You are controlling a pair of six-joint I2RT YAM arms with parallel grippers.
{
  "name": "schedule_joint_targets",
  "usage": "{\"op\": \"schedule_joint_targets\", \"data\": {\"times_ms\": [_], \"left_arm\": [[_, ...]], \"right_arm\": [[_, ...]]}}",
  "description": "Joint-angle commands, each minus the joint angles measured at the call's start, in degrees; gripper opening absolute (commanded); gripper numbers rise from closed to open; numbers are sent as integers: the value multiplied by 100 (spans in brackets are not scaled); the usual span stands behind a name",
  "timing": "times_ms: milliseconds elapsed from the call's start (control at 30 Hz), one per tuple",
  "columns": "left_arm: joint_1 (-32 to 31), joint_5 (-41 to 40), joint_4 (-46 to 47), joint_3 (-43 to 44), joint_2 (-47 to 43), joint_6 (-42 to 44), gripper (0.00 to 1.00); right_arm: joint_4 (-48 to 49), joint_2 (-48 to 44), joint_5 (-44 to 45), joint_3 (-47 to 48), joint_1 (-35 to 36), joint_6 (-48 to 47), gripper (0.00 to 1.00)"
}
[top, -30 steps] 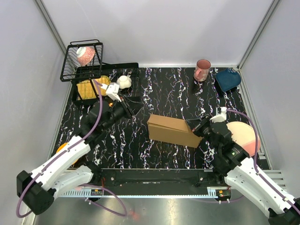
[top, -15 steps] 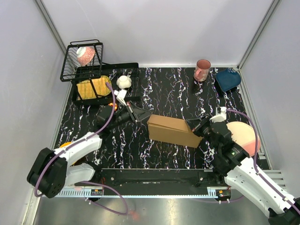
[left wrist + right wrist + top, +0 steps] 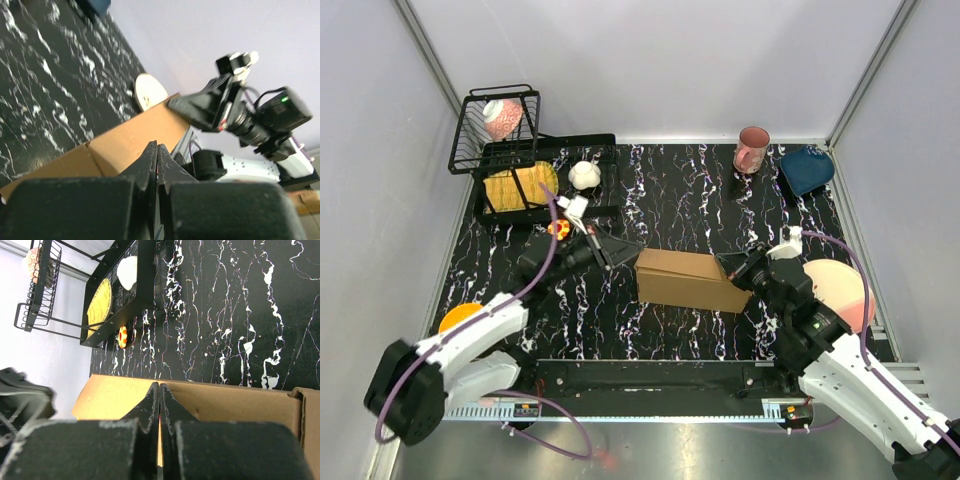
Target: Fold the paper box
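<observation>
Black, white-veined stone covers the bench [image 3: 670, 190], which is walled in by pale grey panels. Near its middle lies the paper box [image 3: 688, 280], plain brown cardboard folded into a low oblong block, its long side running left to right and slightly askew.

The left fingers [image 3: 610, 248] are pressed together with no gap, and their tip is at the box's left end. In the left wrist view they point at the cardboard's upper edge. The right fingers [image 3: 738, 272] are likewise closed tight against the box's right end. Whether cardboard is pinched between them I cannot tell.

At the back left stands a black wire rack [image 3: 605, 170] with a yellow item and a white one. A pink cup [image 3: 752, 150] and a dark blue bowl [image 3: 807, 168] sit at the back right. A pink plate [image 3: 845, 295] lies by the right arm.
</observation>
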Motion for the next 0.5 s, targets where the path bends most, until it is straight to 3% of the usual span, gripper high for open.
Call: {"op": "schedule_joint_targets", "data": {"times_ms": [0,100,233,367,467], "left_arm": [[321,-366,-946,808,-1112,559,0],[514,-358,-931,871,-1403,429,0],[506,-139,-150,213,-931,-123,0],[16,-103,703,-534,-288,-249,0],[-443,-217,792,-755,151,-100,0]], "right_arm": [[-1118,199,-66,-163,26,-289,0],[-1092,198,-57,-189,35,-272,0],[-1022,251,-127,-233,27,-254,0],[-995,286,-127,-268,26,-263,0],[-995,304,-136,-268,26,-271,0]]}}
